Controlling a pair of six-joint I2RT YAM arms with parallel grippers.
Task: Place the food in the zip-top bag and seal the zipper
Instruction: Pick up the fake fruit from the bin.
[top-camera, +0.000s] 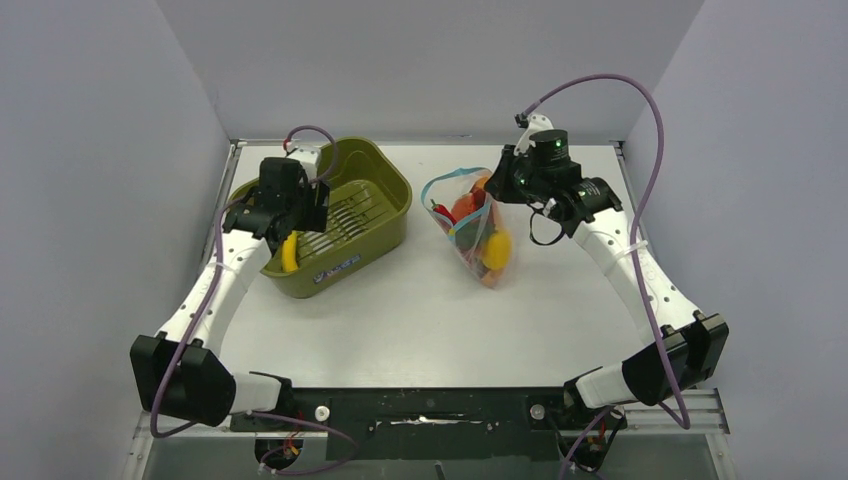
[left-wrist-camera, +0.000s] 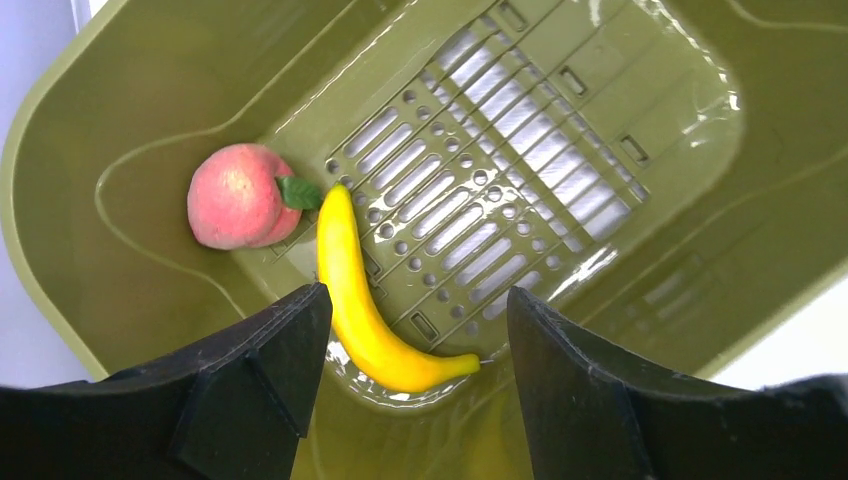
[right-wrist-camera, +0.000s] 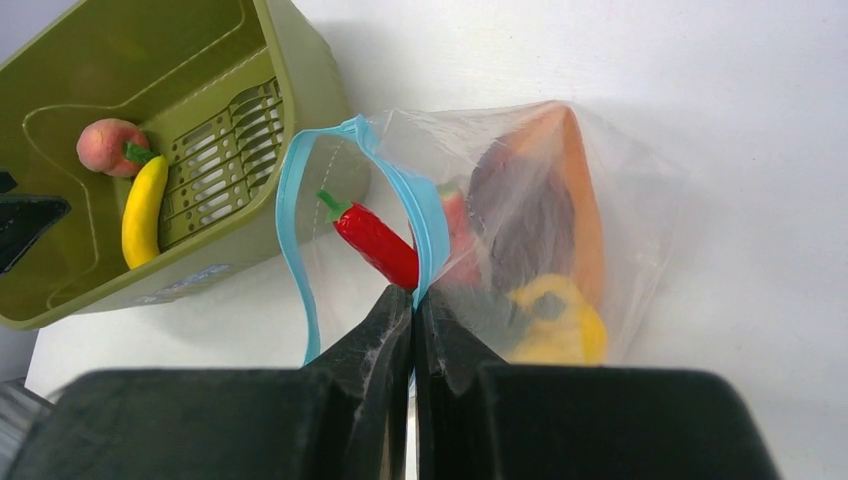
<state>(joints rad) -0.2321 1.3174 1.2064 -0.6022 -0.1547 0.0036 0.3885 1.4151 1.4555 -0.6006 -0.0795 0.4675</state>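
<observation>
1. Pinching the zipper (right-wrist-camera: 428, 220) of the bag (right-wrist-camera: 620, 200) with the right tool (right-wrist-camera: 413, 295), both fingers pressed together on the blue strip at one side of the mouth.
2. Leaving the rest of that strip bowed out in a wide loop, mouth gaping toward the bin (left-wrist-camera: 130, 90).
3. Showing through the clear plastic a red chili (right-wrist-camera: 378, 245) just inside the mouth, then a dark piece (right-wrist-camera: 525, 215), an orange piece (right-wrist-camera: 580, 180) and a yellow piece (right-wrist-camera: 565, 325) deeper in, all bunched close.
4. Hanging with the bag's lower end above the white tabletop (top-camera: 400, 320), right of the bin and apart from it.
5. Lying on the bin's slotted floor: a banana (left-wrist-camera: 355, 290) and a peach (left-wrist-camera: 235, 197), the banana's tip touching the peach's leaf.
6. Hovering inside the bin's rim with the left tool (left-wrist-camera: 417, 300), fingers spread wide, holding nothing, the banana's lower half below and between them.
</observation>
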